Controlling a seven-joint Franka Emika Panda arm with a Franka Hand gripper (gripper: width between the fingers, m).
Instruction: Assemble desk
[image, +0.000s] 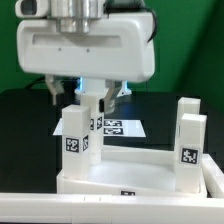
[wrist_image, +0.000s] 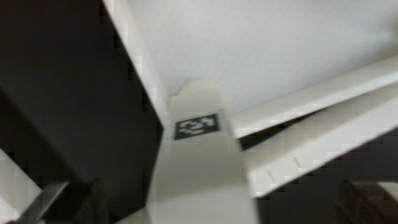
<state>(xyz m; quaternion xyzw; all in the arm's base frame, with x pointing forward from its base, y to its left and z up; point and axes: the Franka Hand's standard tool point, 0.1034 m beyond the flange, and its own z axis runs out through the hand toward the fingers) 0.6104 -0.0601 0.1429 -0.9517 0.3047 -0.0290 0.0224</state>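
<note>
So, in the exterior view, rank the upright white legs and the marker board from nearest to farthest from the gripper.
1. White block leg at the exterior view's left, just below and left of the gripper.
2. The flat white marker board, on the table behind.
3. The two upright white block legs at the right, too close together to split.
</note>
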